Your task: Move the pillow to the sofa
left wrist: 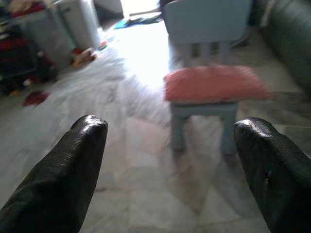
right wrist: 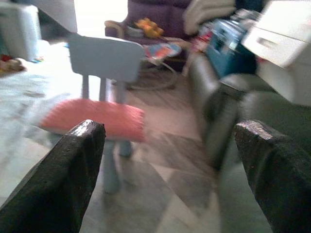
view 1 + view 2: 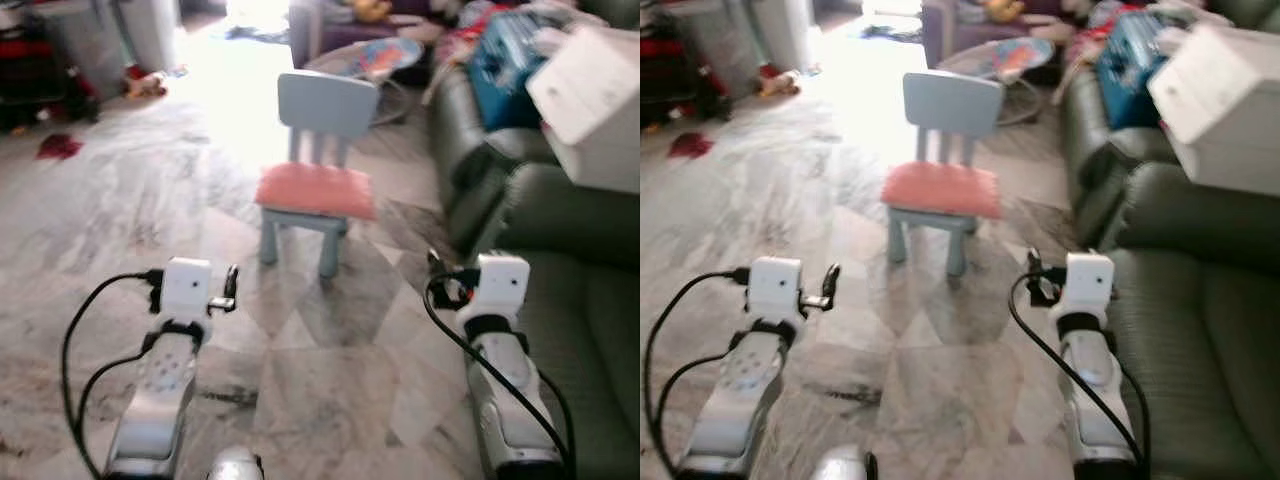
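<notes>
Pink pillow point(image 3: 316, 189) seen lying on blue chair point(image 3: 325, 103), beside sofa point(image 3: 560, 250). Left gripper point(image 1: 170, 141) and right gripper point(image 2: 170, 141) held released, empty, apart from the pillow.

A small light-blue chair point(image 3: 318, 150) is standing on the marble floor point(image 3: 150, 200), its back toward the bright doorway. Behind it a baby bouncer point(image 3: 385, 60) is sitting on the floor beside a purple armchair point(image 2: 160, 12), where a yellow toy point(image 2: 148, 26) is lying. A white box point(image 3: 590, 100) and a blue bag point(image 3: 505, 55) are resting at the far right. On the far left, a red cloth point(image 3: 58, 147) is lying near a grey bin point(image 1: 80, 22).
</notes>
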Motion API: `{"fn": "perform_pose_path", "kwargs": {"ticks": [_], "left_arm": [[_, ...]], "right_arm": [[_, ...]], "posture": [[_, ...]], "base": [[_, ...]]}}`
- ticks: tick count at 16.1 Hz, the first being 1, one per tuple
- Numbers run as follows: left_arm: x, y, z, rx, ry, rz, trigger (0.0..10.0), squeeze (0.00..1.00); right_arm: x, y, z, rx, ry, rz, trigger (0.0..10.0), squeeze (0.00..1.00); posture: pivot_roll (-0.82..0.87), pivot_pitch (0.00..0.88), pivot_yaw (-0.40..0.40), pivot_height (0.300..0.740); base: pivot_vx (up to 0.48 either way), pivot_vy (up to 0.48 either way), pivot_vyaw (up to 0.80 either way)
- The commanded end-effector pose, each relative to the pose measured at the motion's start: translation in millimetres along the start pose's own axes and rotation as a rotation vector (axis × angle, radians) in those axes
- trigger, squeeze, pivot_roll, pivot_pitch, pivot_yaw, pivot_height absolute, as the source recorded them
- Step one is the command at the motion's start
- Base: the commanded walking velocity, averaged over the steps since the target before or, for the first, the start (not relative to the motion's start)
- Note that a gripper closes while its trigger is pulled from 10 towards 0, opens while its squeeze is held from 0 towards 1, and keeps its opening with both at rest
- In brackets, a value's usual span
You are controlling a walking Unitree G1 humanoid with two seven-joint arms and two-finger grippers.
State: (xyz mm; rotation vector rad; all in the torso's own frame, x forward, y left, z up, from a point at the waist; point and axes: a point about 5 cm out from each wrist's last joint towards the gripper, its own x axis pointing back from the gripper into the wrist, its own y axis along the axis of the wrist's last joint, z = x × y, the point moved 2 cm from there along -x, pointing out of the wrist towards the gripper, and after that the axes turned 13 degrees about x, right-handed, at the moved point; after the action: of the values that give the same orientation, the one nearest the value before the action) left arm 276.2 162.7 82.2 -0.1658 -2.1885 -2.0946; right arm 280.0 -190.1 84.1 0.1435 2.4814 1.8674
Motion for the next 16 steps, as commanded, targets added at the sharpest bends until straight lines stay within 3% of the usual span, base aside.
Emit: {"fn": "perform_pose_path", "kwargs": {"ticks": [1,4,7,14,16], "left_arm": [[-2.5,-3,-6.3,-0.002,-0.027,0.007,10.0,0.0],[-8.3,4,-11.7,-0.004,-0.041,-0.019,10.0,0.0],[-2.6,1,-5.8,-0.008,-0.031,-0.022,10.0,0.0],[-8.8,5,-7.4,0.005,-0.029,-0.036,10.0,0.0],[-9.8,5,-10.0,-0.028,-0.04,-0.045,10.0,0.0]], "right_arm": [[0.9,-2,-4.5,0.0,-0.022,0.008,10.0,0.0],[0.9,-14,-4.5,-0.008,-0.026,0.051,10.0,0.0],[2.5,-11,7.5,-0.013,0.025,0.035,10.0,0.0],[-14.5,2,6.4,-0.025,0.024,-0.015,10.0,0.0],[-14.4,2,6.7,-0.028,0.022,-0.018,10.0,0.0]], "posture": [[0.03,0.0,-0.046,0.74],[0.03,0.0,-0.04,0.74],[0.04,0.0,-0.039,0.74],[0.03,0.0,-0.033,0.74],[0.03,0.0,-0.034,0.74]], "base": [[0.0,0.0,-0.8],[0.0,0.0,-0.5],[0.0,0.114,0.0],[0.281,0.383,0.0],[0.429,0.126,0.0]]}}
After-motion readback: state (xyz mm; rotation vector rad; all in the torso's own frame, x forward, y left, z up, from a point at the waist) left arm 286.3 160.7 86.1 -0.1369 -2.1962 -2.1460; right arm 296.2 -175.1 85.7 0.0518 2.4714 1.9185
